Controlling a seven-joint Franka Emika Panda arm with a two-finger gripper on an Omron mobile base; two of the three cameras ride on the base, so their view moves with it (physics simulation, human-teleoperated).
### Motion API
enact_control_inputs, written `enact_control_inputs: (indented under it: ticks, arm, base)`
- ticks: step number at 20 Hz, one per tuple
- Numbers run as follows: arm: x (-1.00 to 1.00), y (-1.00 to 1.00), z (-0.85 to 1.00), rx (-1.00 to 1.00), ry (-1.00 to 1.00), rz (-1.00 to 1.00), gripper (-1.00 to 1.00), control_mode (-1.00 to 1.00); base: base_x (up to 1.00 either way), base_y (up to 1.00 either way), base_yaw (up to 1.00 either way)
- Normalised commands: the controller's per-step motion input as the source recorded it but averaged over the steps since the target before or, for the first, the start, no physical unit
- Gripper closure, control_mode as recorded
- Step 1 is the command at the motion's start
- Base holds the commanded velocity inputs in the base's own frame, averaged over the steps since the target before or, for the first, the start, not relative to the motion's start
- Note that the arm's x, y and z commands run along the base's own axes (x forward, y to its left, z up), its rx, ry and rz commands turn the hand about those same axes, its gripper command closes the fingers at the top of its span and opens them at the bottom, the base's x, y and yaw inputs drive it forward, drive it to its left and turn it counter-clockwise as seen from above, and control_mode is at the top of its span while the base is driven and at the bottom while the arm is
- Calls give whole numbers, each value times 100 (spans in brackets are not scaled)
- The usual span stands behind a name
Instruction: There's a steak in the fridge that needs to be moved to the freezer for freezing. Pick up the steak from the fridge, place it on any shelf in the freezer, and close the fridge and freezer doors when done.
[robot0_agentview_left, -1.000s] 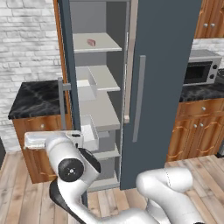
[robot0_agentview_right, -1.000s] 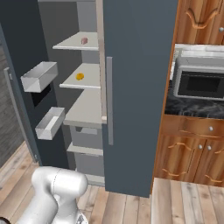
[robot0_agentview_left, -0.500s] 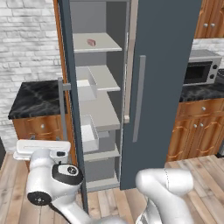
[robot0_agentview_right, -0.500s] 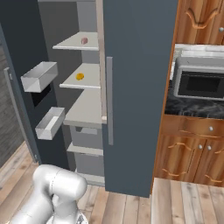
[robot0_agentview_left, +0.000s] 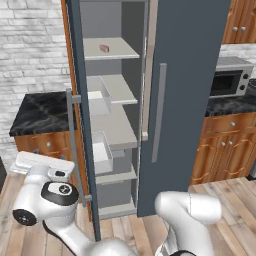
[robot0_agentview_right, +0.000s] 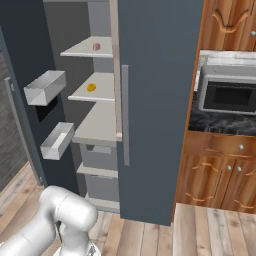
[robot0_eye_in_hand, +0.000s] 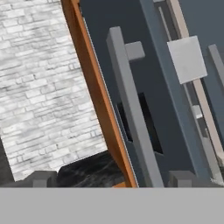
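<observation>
The steak (robot0_agentview_left: 104, 48), a small pinkish-red slab, lies on the topmost shelf (robot0_agentview_left: 117, 50) of the freezer (robot0_agentview_left: 112, 130), the left half of the unit; the steak (robot0_agentview_right: 96, 46) also shows from the right. The freezer door (robot0_agentview_left: 80, 125) stands wide open. Its outer face (robot0_eye_in_hand: 144, 87) carries the grey bar handle (robot0_eye_in_hand: 131, 109) and the black dispenser panel (robot0_eye_in_hand: 142, 124). The fridge door (robot0_agentview_left: 187, 100) is shut, with its handle (robot0_agentview_left: 159, 112) facing me. My gripper (robot0_eye_in_hand: 111, 179) is open and holds nothing. It sits low outside the freezer door, and the handle runs beyond its fingertips (robot0_eye_in_hand: 181, 177).
A small round yellow-orange item (robot0_agentview_right: 91, 87) lies on the second freezer shelf. Two grey bins (robot0_agentview_right: 45, 87) hang inside the open door. A black marble counter (robot0_agentview_left: 40, 112) and brick wall (robot0_eye_in_hand: 39, 87) stand left; a microwave (robot0_agentview_left: 230, 77) and wooden cabinets (robot0_agentview_right: 220, 170) stand right.
My arm has swung left and down, from in front of the freezer opening to the outer side of its door. The steak and both doors have not moved.
</observation>
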Motion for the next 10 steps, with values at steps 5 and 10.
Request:
enact_control_inputs:
  ticks: [5,10]
  arm:
    - [73,-25,-28,0,1,0,-100,-100]
    - [56,-19,-39,0,0,0,-100,-100]
  base:
    - [0,0,0]
    - [0,0,0]
